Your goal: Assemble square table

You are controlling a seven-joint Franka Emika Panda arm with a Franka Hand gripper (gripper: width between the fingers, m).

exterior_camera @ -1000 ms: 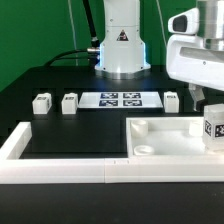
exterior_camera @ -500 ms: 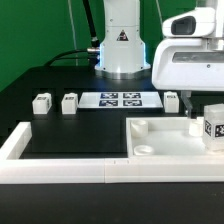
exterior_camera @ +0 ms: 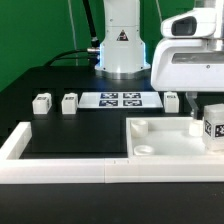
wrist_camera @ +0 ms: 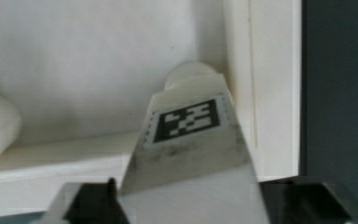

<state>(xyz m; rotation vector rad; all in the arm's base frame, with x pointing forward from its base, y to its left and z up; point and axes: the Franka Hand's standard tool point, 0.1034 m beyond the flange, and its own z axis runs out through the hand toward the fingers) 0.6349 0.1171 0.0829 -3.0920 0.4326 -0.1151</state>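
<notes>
The square table's white tray-like top (exterior_camera: 150, 123) lies at the exterior view's right, with a round corner socket (exterior_camera: 145, 150) near its front. A white tagged leg (exterior_camera: 214, 128) stands on the top at the frame's right edge. My gripper has come down over it, and one dark finger (exterior_camera: 193, 118) shows beside the leg. In the wrist view the leg (wrist_camera: 194, 120) runs between both black fingers (wrist_camera: 91, 205), which are closing in on its two sides. My gripper (wrist_camera: 188, 206) is still closing on this leg. The top's floor (wrist_camera: 87, 60) and rim (wrist_camera: 265, 70) lie behind it.
Three more white leg blocks (exterior_camera: 41, 102) (exterior_camera: 70, 101) (exterior_camera: 172, 99) stand in a row on the black table beside the marker board (exterior_camera: 120, 99). A long white border rail (exterior_camera: 60, 168) runs along the front and left. The arm's base (exterior_camera: 120, 50) rises at the back.
The gripper head turned nearly in place over the leg on the table top. It has held still over the last half second.
</notes>
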